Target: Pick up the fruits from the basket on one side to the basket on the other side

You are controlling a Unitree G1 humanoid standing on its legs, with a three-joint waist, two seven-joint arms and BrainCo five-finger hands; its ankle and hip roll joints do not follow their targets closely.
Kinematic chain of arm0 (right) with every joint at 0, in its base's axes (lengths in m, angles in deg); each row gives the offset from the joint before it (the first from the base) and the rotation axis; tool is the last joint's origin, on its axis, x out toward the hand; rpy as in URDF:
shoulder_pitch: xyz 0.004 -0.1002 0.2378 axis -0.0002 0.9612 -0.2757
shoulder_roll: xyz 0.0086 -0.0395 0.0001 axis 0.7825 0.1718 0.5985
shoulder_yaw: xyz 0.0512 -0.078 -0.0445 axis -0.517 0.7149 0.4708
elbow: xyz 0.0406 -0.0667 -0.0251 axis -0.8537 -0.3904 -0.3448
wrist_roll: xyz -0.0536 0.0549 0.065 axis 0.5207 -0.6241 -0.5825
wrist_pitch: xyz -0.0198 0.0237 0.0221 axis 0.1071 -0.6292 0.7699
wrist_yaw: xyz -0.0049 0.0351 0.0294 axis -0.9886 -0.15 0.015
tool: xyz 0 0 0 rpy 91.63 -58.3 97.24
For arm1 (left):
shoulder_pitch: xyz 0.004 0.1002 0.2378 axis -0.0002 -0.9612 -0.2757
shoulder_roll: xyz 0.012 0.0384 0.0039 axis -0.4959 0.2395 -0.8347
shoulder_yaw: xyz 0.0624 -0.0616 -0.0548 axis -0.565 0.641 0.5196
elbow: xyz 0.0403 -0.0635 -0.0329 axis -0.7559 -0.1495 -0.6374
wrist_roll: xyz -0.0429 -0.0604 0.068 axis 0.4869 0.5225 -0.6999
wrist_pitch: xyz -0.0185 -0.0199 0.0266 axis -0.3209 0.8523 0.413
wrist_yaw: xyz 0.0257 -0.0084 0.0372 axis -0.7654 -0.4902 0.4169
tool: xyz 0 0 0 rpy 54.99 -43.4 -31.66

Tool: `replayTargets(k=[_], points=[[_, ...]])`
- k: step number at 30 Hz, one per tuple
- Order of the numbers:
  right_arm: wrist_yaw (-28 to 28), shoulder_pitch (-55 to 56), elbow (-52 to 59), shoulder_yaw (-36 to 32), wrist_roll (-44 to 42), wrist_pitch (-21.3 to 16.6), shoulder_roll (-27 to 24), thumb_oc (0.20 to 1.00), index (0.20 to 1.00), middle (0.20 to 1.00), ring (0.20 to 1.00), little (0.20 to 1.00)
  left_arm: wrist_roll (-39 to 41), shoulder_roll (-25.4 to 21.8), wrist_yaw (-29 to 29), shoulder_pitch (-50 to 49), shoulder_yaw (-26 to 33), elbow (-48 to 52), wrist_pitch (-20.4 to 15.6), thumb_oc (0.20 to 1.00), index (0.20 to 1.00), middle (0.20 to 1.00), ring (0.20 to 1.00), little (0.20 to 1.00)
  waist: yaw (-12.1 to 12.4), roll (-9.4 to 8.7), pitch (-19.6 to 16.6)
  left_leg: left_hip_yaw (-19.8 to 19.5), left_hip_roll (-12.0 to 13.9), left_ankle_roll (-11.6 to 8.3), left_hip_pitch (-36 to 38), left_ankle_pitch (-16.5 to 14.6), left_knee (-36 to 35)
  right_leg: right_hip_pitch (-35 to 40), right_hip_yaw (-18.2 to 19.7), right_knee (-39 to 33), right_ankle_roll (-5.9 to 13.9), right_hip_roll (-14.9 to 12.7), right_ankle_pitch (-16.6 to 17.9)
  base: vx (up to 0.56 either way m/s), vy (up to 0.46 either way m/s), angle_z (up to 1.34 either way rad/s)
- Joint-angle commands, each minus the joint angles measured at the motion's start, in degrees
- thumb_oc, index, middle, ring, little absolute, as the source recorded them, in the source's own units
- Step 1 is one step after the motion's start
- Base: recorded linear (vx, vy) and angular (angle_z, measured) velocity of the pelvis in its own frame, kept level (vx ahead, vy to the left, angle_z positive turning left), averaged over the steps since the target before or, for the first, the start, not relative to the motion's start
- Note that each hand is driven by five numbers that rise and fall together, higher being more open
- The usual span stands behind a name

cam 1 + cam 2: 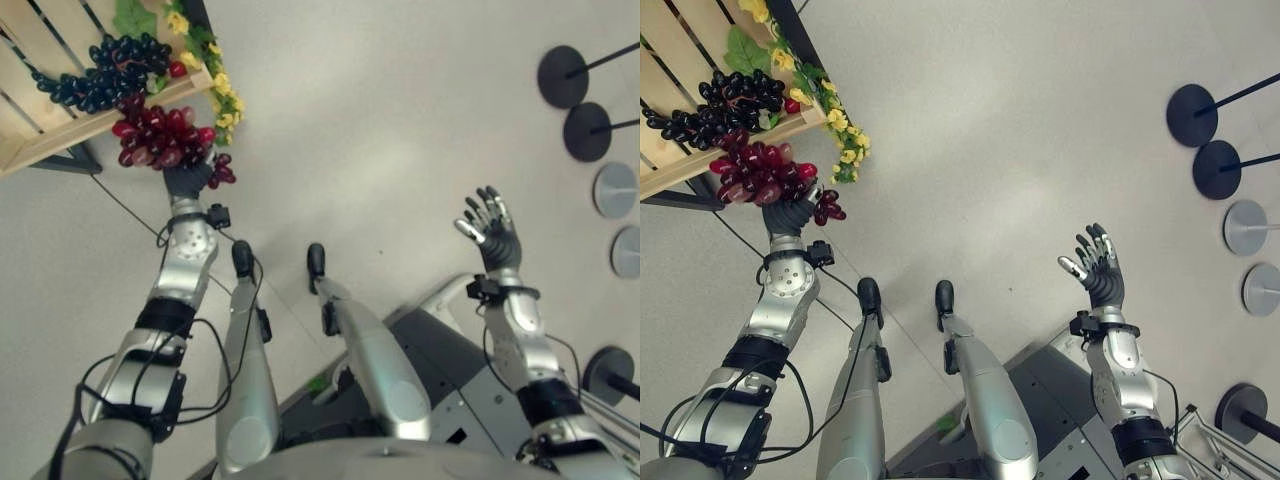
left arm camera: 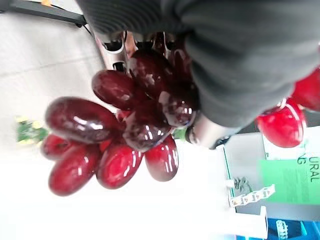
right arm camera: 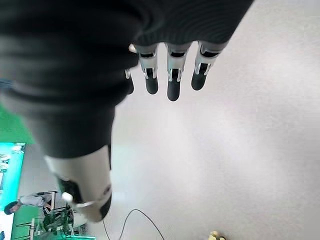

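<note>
My left hand [image 1: 186,183] is raised at the front edge of a wooden slatted crate [image 1: 40,125] and is shut on a bunch of red grapes [image 1: 155,135]. The bunch hangs just past the crate's rim, over the floor. In the left wrist view the red grapes [image 2: 110,145] bulge out under the curled fingers [image 2: 116,46]. A bunch of dark blue grapes [image 1: 110,70] lies inside the crate, with a small red fruit [image 1: 177,69] beside it. My right hand [image 1: 492,232] is held up open over bare floor at the right, its fingers [image 3: 172,80] spread with nothing in them.
Yellow flowers and green leaves [image 1: 225,100] trail along the crate's corner. A dark stand leg [image 1: 62,160] runs under the crate. Several round stand bases [image 1: 587,131] line the right side. A grey platform [image 1: 455,365] lies low by my right arm.
</note>
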Motion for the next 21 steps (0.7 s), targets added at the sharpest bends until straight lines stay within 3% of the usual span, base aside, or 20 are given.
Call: replayTargets(k=[1,21], points=[[-0.12,1.25,5.02,-2.00,0.62,-2.69,-2.14,1.000,1.000,1.000,1.000,1.000,-3.21,-3.14,2.67,4.32,2.08,4.46,-3.20,0.200,0.200,0.200,0.200,0.200,-0.35,-0.58,-2.65,1.20,1.35,-0.38,0.55,-4.59,6.33,0.31,0.87,3.55,5.54,-2.64,-3.24,0.03,0.017,0.08],[-3.21,2.83,4.87,0.25,-0.31,-2.21,-3.03,1.000,1.000,1.000,1.000,1.000,-2.35,-10.90,5.44,18.81,0.18,-1.67,-1.80,0.200,0.200,0.200,0.200,0.200,-2.32,-2.74,-3.70,-0.10,1.87,-0.27,-0.71,-5.91,8.19,-0.95,0.23,4.01,5.23,-2.08,-3.42,0.01,-0.003,0.02]])
